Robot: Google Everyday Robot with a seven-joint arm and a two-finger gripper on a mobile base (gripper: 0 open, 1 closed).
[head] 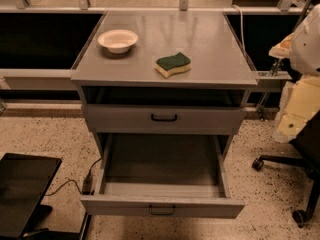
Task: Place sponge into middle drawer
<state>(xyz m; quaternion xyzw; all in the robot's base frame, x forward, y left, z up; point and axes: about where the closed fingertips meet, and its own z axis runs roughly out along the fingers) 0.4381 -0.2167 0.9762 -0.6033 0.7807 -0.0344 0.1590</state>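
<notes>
The camera view looks down on a grey metal cabinet with a flat top point(205, 31). At the right edge of the picture, just beyond the cabinet's right side, the pale cream gripper point(291, 125) hangs below a white arm segment point(307, 39). It touches nothing on the cabinet, and I cannot tell whether it is released or clenched.

The small wavy-edged sponge point(173, 64), dark green scrub face up over a pale yellow body, lies flat on the cabinet top, to the left of the gripper, higher in the picture and well apart from it. It sits near the front edge of the top, right of centre. A round white bowl point(118, 40) stands upright farther left of the gripper than the sponge, apart from the sponge and toward the back left of the top.

Under the top, the upper grey drawer front with a black handle point(163, 118) is closed, level with the gripper and to its left. Below it, the wide grey middle drawer point(200, 207) is pulled fully out, lower than the gripper and to its left, showing its long tray.

A black office chair base on castors point(295, 184) stands on the speckled floor point(45, 129) directly beneath the gripper. A flat black panel point(25, 186) lies far to the left, at the lower corner.
</notes>
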